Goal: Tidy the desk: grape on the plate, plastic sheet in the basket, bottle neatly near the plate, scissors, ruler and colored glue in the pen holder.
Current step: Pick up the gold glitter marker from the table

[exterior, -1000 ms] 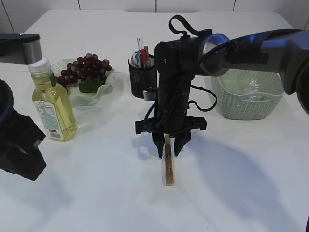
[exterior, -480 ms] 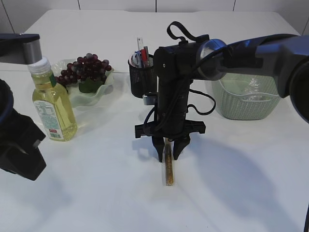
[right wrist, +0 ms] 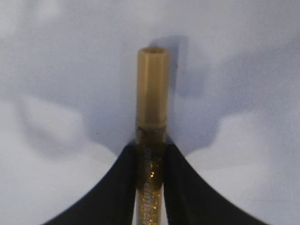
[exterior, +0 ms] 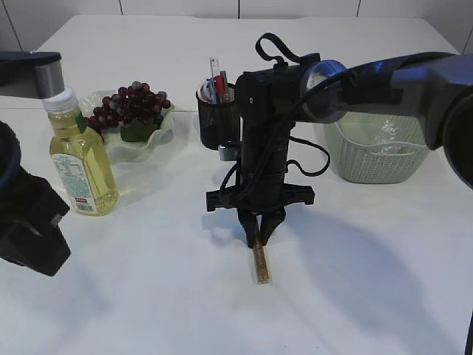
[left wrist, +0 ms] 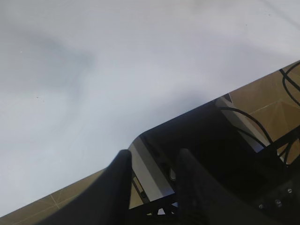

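Observation:
My right gripper point(exterior: 259, 238) points down at mid-table and is shut on a gold glitter glue tube point(exterior: 259, 260), which still lies on the table. In the right wrist view the jaws point(right wrist: 151, 157) pinch the tube point(right wrist: 152, 89) below its cap. The black mesh pen holder point(exterior: 217, 117) holds scissors and a ruler. Dark grapes point(exterior: 131, 103) lie on the pale green plate point(exterior: 159, 138). The yellow oil bottle point(exterior: 80, 159) stands left of the plate. The plastic sheet point(exterior: 384, 137) lies in the green basket point(exterior: 375, 159). My left gripper point(left wrist: 152, 161) is open and empty at the table's left edge.
The left arm's black body point(exterior: 29, 222) sits at the near left. The right arm point(exterior: 369, 81) stretches over the basket from the right. In the left wrist view the table edge and floor show below the white tabletop point(left wrist: 93, 70).
My right gripper's jaws have closed onto the glue tube; a second ago they were open astride its far end. The left arm has not moved.

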`<act>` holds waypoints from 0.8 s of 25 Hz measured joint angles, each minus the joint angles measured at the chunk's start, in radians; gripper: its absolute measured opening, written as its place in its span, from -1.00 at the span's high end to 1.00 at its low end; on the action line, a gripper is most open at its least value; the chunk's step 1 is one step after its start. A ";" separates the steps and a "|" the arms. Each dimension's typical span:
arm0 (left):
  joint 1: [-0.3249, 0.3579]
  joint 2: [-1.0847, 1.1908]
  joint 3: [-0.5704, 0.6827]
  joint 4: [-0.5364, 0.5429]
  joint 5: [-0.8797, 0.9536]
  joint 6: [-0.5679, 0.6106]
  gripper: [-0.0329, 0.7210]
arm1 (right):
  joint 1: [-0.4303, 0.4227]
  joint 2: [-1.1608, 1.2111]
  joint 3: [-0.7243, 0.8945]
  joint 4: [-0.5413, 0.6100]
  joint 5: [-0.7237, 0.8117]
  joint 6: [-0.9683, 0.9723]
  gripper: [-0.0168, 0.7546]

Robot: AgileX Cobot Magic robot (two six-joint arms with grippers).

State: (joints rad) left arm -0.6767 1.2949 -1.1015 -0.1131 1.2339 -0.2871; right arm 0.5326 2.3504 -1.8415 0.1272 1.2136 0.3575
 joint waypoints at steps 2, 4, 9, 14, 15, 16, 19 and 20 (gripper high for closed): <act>0.000 0.000 0.000 0.000 0.000 0.000 0.28 | 0.000 0.000 0.000 -0.004 0.000 -0.001 0.52; 0.000 0.000 0.000 0.000 0.000 0.000 0.28 | 0.000 0.000 0.000 -0.008 0.000 -0.008 0.53; 0.000 0.000 0.000 -0.002 0.000 0.000 0.28 | 0.000 0.000 0.000 -0.012 0.000 -0.033 0.53; 0.000 0.000 0.000 -0.004 0.000 0.000 0.28 | 0.000 0.000 0.000 -0.016 0.000 -0.057 0.53; 0.000 0.000 0.000 -0.004 0.000 0.000 0.28 | 0.000 0.000 0.000 -0.020 0.000 -0.064 0.53; 0.000 0.000 0.000 -0.004 0.000 0.000 0.28 | 0.000 -0.005 0.000 -0.026 0.000 -0.073 0.53; 0.000 0.000 0.000 -0.005 0.000 0.000 0.28 | 0.001 -0.034 0.000 -0.034 0.000 -0.122 0.53; 0.000 0.000 0.000 -0.005 0.000 0.000 0.28 | 0.002 -0.047 0.000 -0.036 0.000 -0.143 0.53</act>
State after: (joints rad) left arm -0.6767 1.2949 -1.1015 -0.1184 1.2339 -0.2866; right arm 0.5350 2.3039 -1.8415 0.0912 1.2136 0.2143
